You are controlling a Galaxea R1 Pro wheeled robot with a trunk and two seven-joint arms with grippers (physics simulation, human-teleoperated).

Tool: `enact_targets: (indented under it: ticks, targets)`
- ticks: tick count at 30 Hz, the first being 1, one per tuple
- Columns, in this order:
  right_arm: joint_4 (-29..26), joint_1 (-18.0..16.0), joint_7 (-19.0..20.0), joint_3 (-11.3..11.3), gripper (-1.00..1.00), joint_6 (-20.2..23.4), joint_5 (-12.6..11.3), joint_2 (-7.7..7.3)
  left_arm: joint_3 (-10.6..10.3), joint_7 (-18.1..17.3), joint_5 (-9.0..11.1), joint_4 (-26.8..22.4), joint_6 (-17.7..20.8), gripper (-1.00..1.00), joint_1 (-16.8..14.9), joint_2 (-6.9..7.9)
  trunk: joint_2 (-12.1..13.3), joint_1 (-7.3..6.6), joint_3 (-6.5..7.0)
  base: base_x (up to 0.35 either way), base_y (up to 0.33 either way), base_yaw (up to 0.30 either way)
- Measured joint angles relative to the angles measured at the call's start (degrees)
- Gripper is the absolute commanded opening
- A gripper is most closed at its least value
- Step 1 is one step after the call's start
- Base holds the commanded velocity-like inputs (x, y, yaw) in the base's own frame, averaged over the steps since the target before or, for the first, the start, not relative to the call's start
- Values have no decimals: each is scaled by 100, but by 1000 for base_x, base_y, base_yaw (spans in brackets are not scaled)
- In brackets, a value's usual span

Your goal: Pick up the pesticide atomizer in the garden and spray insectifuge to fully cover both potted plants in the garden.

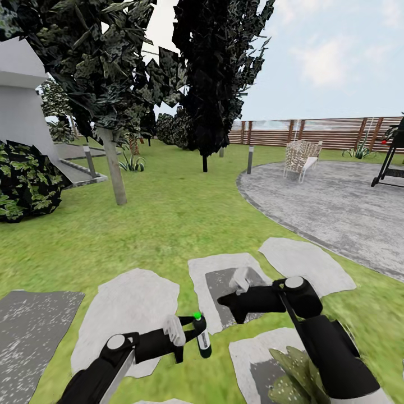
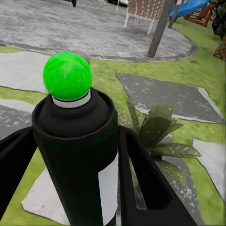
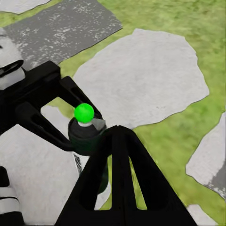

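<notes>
While left hand (image 1: 188,331) grips pesticide atomizer (image 1: 202,336), right hand (image 3: 115,155) seemingly closed, potted plant (image 2: 157,132) near.

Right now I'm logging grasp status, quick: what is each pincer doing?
Left pincer: closed on the pesticide atomizer, fingers either side of its black body.
Right pincer: holds nothing; shut.

Garden (simulated), lawn (image 1: 185,207), fence (image 1: 314,133), patio (image 1: 336,202)

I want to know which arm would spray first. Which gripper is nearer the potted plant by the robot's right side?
Right. The right gripper hangs ahead of the potted plant; the left gripper, holding the pesticide atomizer, is farther off to its left.
</notes>
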Motion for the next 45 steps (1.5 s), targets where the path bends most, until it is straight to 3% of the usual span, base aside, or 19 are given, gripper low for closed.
enact_targets:
  ticks: [3,7,22,26,34,45]
  targets:
    - [3,46,-25,121,-100,-21,8,35,-4,0,-2,-46,0,-100,0,-95,0,0,0,0,0,0]
    - [26,-34,-28,138,-100,-36,12,144,10,-17,63,-141,34,-100,49,-37,0,0,0,0,0,0]
    - [26,-35,-28,139,-100,-36,14,144,10,-17,57,-141,35,-100,50,-37,0,0,0,0,0,0]
    - [27,4,-36,177,-100,-9,50,186,19,-35,-19,-134,100,-100,65,-175,0,0,0,0,0,0]
    - [29,14,-38,203,-100,-7,79,194,12,-24,-27,-134,111,-100,31,-296,0,0,0,0,0,0]
    - [44,15,-38,204,-100,1,104,194,11,-53,-5,-425,119,-100,17,-323,0,0,0,0,0,0]
